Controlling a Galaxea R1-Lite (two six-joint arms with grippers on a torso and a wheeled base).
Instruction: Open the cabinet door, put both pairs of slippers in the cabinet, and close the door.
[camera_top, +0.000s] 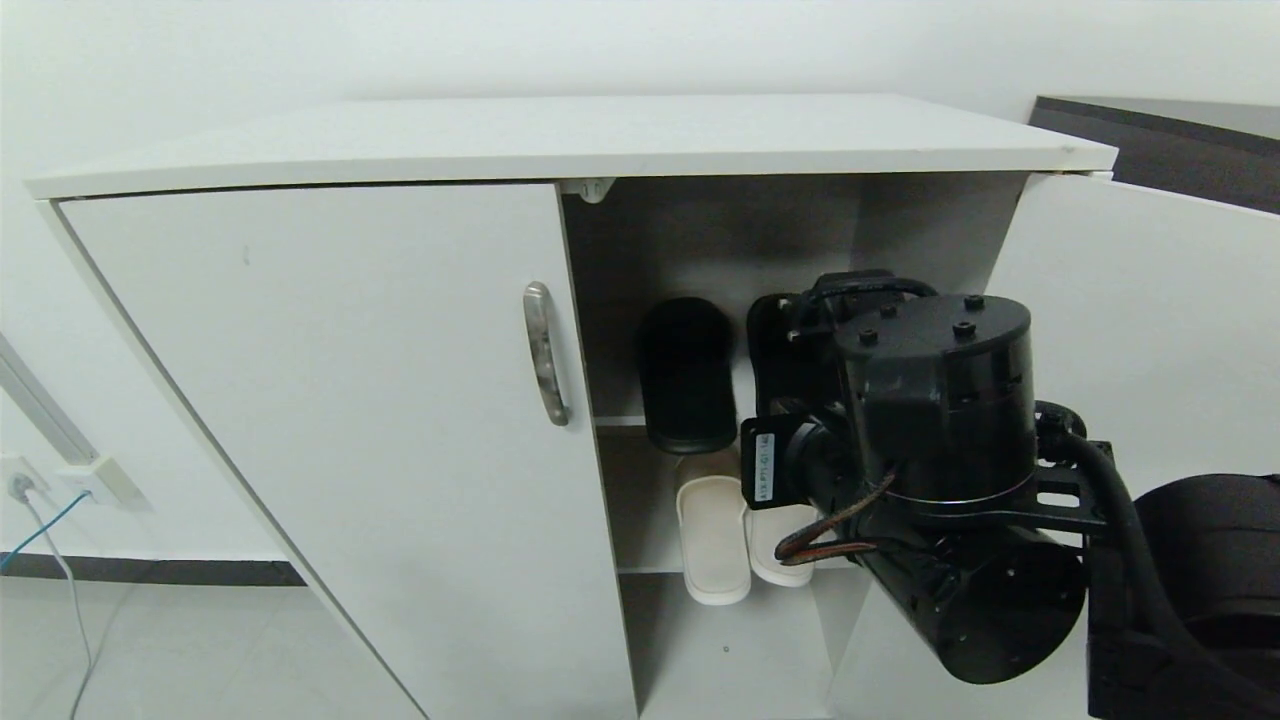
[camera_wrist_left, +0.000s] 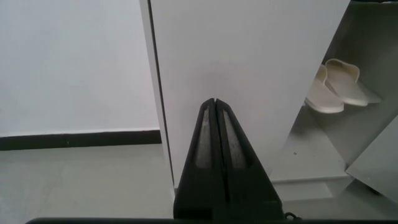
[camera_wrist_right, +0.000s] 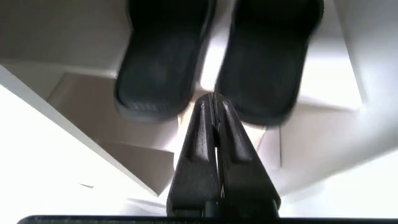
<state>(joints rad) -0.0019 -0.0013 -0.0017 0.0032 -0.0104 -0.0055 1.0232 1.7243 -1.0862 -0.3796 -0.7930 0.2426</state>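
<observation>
The right gripper (camera_wrist_right: 212, 99) has its two fingers pressed together and there is nothing between them. It is inside the open side of the cabinet (camera_top: 560, 140), and its tip points at the narrow gap between the two black slippers (camera_wrist_right: 165, 56). These slippers lie side by side on the upper shelf (camera_top: 618, 421), just beyond the fingertips, one on each side of the tip. Their near ends stick out a little over the shelf edge toward the gripper. Whether the tip touches them, I cannot tell. In the head view one black slipper (camera_top: 688, 375) is clear to see, and the right arm partly hides the other.

The white slippers (camera_top: 712, 540) lie together on the shelf below (camera_top: 640, 571), under the black pair and lower than the right gripper, also with their ends over the edge.

The left gripper (camera_wrist_left: 214, 106) is also fully closed with nothing in it. It is in front of the left door (camera_top: 330, 420), which is shut, and it does not touch the door. From this gripper the white pair (camera_wrist_left: 339, 84) is off to the side, well apart, inside the cabinet.

The right door (camera_top: 1140, 330) stands open, swung out to the robot's right. The metal handle (camera_top: 543, 352) is at the inner edge of the left door.
</observation>
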